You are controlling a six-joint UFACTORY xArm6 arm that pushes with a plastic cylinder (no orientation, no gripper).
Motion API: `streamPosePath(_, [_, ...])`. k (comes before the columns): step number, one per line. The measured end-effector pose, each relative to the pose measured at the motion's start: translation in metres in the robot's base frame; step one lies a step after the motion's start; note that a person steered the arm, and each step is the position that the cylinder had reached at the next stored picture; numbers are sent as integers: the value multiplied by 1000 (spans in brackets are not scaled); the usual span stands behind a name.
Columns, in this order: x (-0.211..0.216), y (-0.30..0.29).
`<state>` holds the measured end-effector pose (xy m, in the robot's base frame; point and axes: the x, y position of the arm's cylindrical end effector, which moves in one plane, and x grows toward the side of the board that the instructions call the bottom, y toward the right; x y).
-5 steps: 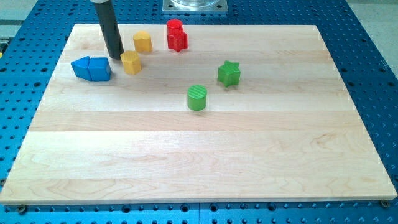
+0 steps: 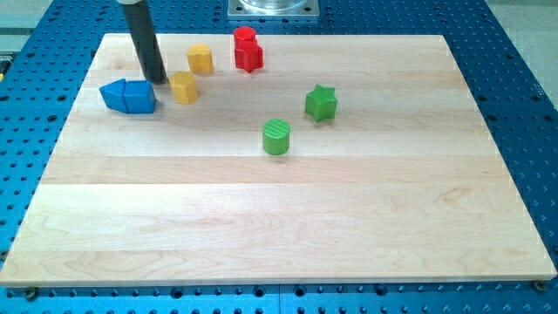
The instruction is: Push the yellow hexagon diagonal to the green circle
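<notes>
Two yellow blocks lie at the upper left of the wooden board [image 2: 288, 218]: a yellow hexagon [image 2: 200, 58] and, above and right of it, a second yellow block [image 2: 184, 88] with a rounded top. The green circle [image 2: 277, 137] stands near the board's middle. My tip [image 2: 159, 81] rests on the board just left of the lower yellow block with a small gap, and just above the right end of the blue blocks [image 2: 128, 95]. It is left of the hexagon.
A green star [image 2: 321, 102] sits up and right of the green circle. Two red blocks [image 2: 247, 50] stand right of the yellow hexagon near the top edge. The two blue blocks touch each other at the left edge area.
My tip has moved a little to the left, away from the lower yellow block. No block has moved.
</notes>
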<state>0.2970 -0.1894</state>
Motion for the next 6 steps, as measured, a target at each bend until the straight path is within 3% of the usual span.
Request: streamPosePath(6, [13,17])
